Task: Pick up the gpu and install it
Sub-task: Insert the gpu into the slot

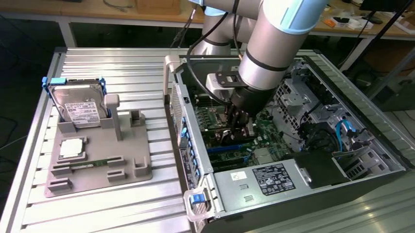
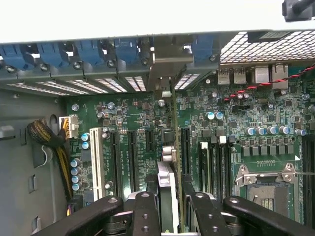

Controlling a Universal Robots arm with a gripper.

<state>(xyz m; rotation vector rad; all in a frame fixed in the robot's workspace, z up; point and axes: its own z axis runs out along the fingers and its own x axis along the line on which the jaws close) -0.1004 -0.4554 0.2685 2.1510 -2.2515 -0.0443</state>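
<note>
Pickup of the gpu [image 2: 166, 189], a flat green circuit card with a silver metal end bracket, was complete. The jaws stood narrow, closed on the card, which was held edge-on between them. The grey and silver robot arm [image 1: 272, 53] reached down into the open black and silver computer case [image 1: 363, 116] lying on its side on the ribbed metal tabletop [image 1: 129, 63].

The card hung over the green motherboard [image 2: 128, 113], in line with the long black expansion slots [image 2: 132, 157] and with its bracket end towards the rear openings of the case. Whether its lower edge had entered a slot could not be told.

The grey plastic parts fixture [image 1: 97, 170], well apart from the case on the exterior view's left, carried the boxy silver hard drive [image 1: 79, 110].

Judged status: transport to the case was done. Seating and release were not yet done, since the jaws gripped the card.
</note>
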